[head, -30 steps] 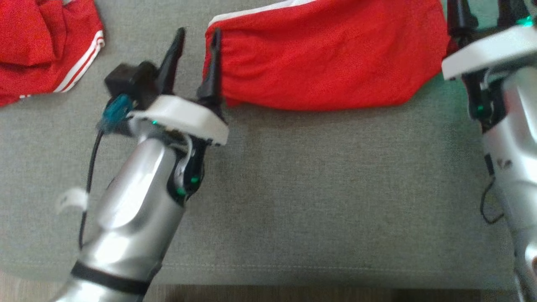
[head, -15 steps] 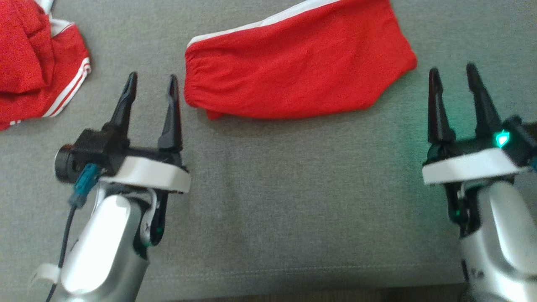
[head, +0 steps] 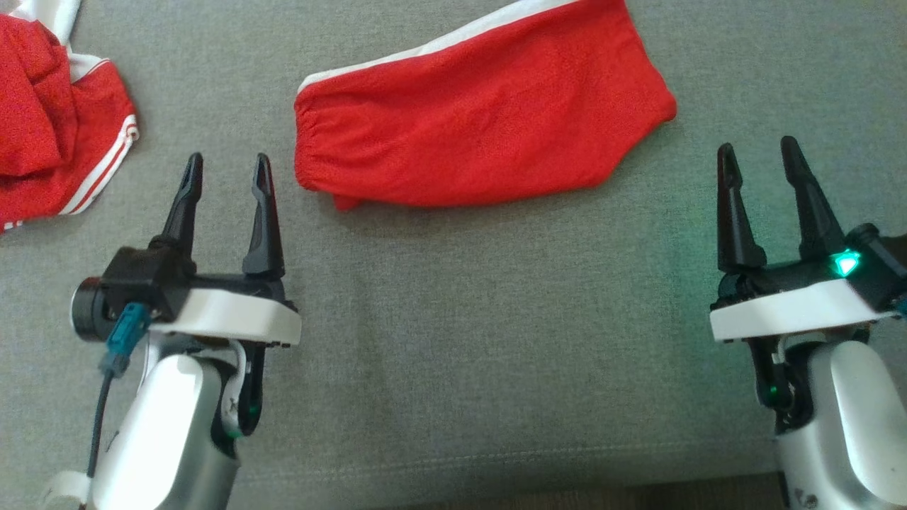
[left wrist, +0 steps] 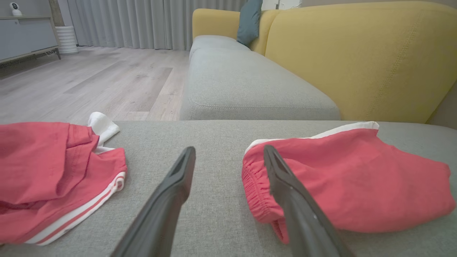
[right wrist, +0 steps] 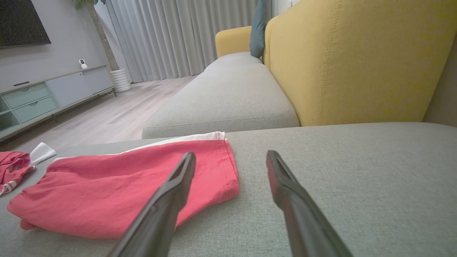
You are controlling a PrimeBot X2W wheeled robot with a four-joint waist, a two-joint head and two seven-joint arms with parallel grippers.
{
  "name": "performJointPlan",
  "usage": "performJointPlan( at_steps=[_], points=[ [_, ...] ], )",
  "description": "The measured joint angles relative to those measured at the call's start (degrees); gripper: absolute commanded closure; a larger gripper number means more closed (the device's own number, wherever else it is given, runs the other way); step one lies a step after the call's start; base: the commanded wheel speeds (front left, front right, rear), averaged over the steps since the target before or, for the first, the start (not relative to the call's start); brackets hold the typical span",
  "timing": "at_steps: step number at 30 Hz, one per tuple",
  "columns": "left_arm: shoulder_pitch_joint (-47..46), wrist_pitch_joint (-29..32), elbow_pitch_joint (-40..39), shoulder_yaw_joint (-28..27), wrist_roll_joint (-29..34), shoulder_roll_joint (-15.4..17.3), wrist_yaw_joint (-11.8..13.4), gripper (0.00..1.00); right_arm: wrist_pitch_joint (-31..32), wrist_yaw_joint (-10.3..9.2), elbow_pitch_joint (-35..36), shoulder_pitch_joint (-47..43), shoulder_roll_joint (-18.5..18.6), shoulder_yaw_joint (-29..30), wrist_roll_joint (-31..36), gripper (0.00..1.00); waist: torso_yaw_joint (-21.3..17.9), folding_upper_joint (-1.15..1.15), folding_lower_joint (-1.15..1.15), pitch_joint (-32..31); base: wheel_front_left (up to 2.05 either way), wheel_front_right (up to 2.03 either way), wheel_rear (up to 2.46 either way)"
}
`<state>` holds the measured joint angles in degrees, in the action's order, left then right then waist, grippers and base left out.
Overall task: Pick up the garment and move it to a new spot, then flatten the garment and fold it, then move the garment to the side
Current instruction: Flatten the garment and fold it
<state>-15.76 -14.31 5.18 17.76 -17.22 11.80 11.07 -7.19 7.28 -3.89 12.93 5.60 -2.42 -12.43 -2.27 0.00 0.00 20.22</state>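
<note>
Both the left gripper (head: pixel 227 159) and right gripper (head: pixel 757 145) hover empty, fingers spread apart, just nearer than a folded red garment (head: pixel 482 127) lying on a grey cushion (head: pixel 453 319).

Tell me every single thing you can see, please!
folded garment: one, red with white stripe, middle of the cushion
crumpled garment: one, red with white stripes, cushion's left end
cushion: one, grey, under both garments
sofa: one, grey seat and yellow back, beyond the cushion
pillow: one, teal, sofa's far corner
curtains: grey, far wall
floor: pale wood, beside the sofa
left jaws: one pair, dark, open, empty, lower left
right jaws: one pair, dark, open, empty, lower right
</note>
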Motion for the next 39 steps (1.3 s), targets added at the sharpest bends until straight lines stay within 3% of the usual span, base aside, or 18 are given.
performJointPlan(
  at_steps=[12, 22, 29, 30, 31, 39],
  points=[
    [-0.1, 0.0, 0.4, -1.5, 1.6, -2.1, -2.1, 0.0, 2.8, 0.0, 0.0, 0.7, 0.7, 1.1, 0.0, 0.0, 1.4, 0.0, 0.0, 1.7, 0.0, 0.0, 0.0],
    [-3.9, 0.0, 0.1, -1.6, 3.7, -5.1, -4.6, 0.0, 7.8, 0.0, -12.4, 13.2, 5.9, -0.5, -0.9, 0.0, 5.1, 0.0, 0.02, 5.6, 0.0, 0.0, 0.0],
    [-4.4, 0.0, 0.4, -2.3, 4.2, -6.6, -5.6, 0.0, 15.7, 0.0, -19.9, 18.5, 6.2, -2.0, -1.4, 0.0, 7.5, 0.0, 0.02, 6.9, 0.0, 0.0, 0.0],
    [-4.4, 0.0, 0.4, -2.4, 4.5, -6.7, -5.6, 0.0, 16.8, 0.0, -20.1, 18.9, 6.1, -2.0, -1.4, 0.31, 7.5, 0.0, 0.01, 6.8, 0.0, 0.0, 0.0],
    [-4.4, 0.0, 0.4, -2.7, 4.7, -6.8, -5.6, 0.0, 17.3, 0.0, -20.2, 19.3, 6.1, -2.0, -1.4, 1.0, 7.4, 0.0, 0.01, 6.8, 0.0, 0.0, 0.0],
    [-4.3, 0.0, 0.5, -4.0, 6.1, -7.3, -6.6, 0.0, 18.0, 0.0, -16.1, 18.0, 4.6, -1.2, -1.7, 1.0, 6.2, 0.0, 0.01, 5.7, 0.0, 0.0, 0.0]
  ],
)
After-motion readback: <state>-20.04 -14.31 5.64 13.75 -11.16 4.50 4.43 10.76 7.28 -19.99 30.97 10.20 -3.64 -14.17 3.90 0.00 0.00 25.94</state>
